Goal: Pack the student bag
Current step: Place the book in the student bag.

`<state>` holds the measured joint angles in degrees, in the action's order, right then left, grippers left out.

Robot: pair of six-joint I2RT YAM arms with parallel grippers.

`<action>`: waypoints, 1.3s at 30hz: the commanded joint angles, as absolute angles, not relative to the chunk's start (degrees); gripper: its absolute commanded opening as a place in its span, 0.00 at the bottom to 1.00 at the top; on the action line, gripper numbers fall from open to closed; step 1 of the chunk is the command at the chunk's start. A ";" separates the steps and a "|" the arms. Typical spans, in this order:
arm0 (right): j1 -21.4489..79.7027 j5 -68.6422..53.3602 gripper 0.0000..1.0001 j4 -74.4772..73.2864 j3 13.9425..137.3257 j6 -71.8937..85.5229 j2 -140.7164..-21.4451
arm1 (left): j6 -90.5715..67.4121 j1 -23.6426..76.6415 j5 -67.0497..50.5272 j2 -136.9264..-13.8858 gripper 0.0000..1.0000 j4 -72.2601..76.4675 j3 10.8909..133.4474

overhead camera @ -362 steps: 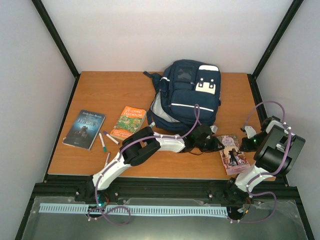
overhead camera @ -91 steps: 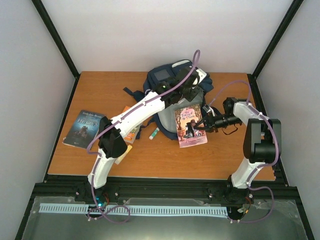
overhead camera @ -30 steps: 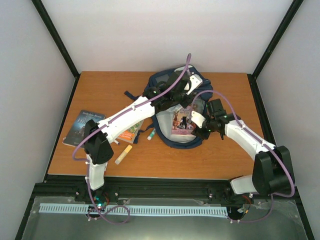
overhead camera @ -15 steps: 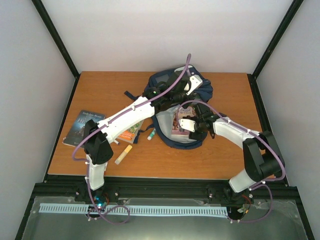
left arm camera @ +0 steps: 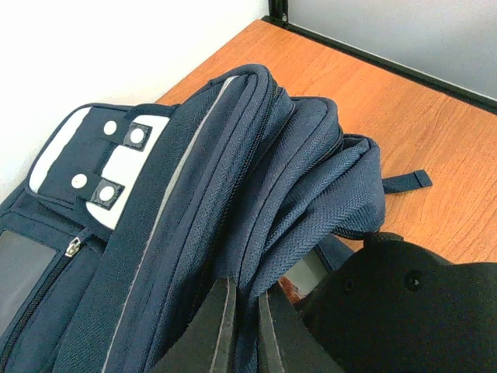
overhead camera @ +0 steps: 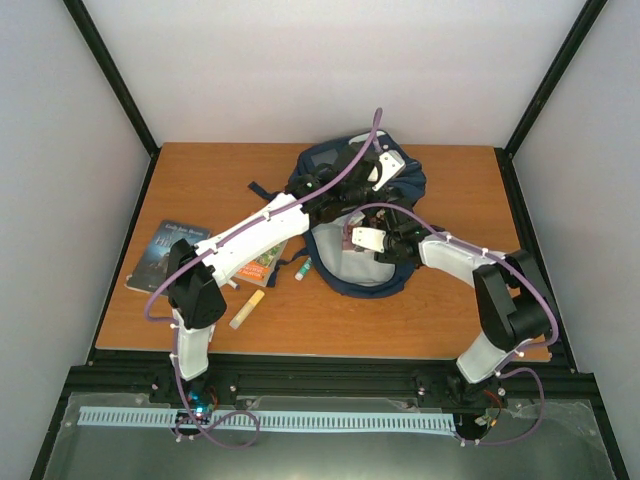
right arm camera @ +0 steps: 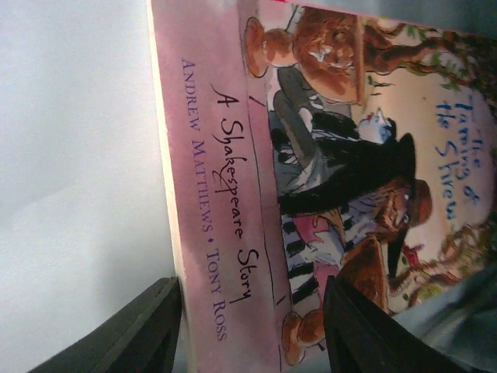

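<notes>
- left gripper (left arm camera: 245, 294): fingers pressed together, pinching a navy fabric fold at the top edge of the student bag (left arm camera: 233, 155). In the top view it sits at the bag's 12 o'clock end.
- right gripper (right arm camera: 250, 291): fingers apart, nothing clamped between them. The pink book (right arm camera: 334, 179) lies cover-on straight ahead and spreads past the right finger only; cannot tell if the tips touch it. In the top view the gripper is at the bag mouth, with the arm reaching in from 4 o'clock.
- table (overhead camera: 200, 180): orange-brown wood, carries everything.
- student bag: navy, on the table toward 1 o'clock from centre. The mouth is open toward 6 o'clock with grey lining showing. The left wrist view shows the white patch (left arm camera: 124, 167) with snaps.
- dark book (overhead camera: 170, 258): flat at the table's 9 o'clock, well apart from the bag.
- orange book (overhead camera: 262, 265): at the bag's 8 o'clock, mostly under the left arm.
- pink book: titled "The Taming of the Shrew", inside the bag mouth against the lining.
- strap end (overhead camera: 257, 189): on the table at the bag's 10 o'clock.
- cream stick (overhead camera: 248, 309): at the bag's 7 o'clock, near the orange book; too small to identify.
- marker (overhead camera: 303, 268): white with a green end, just beside the bag's 7-8 o'clock edge.
</notes>
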<state>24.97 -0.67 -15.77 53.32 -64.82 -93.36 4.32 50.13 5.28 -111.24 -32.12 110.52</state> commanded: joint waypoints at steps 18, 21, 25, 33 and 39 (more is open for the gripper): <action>25.31 7.67 0.48 9.82 51.07 -64.39 -99.65 | 3.63 50.27 3.12 -106.17 0.01 -30.06 110.74; 25.34 3.86 0.51 2.42 49.33 -64.16 -95.60 | 3.41 50.27 3.63 -106.53 0.01 -30.47 110.61; 25.39 -5.17 0.54 -11.18 45.82 -64.05 -85.41 | 2.92 50.27 3.44 -107.73 0.01 -31.50 110.66; 26.02 -16.23 0.60 -38.15 39.10 -62.48 -62.31 | 1.89 50.25 0.65 -112.34 0.01 -31.80 108.73; 25.93 -20.48 0.59 -50.90 39.90 -57.92 -52.63 | -1.35 50.27 -3.26 -114.76 0.06 -28.34 102.13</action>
<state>25.54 -15.09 -38.39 39.35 -61.78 -56.36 1.98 50.09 0.12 -112.86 -31.90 105.80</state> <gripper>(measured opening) 0.595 0.053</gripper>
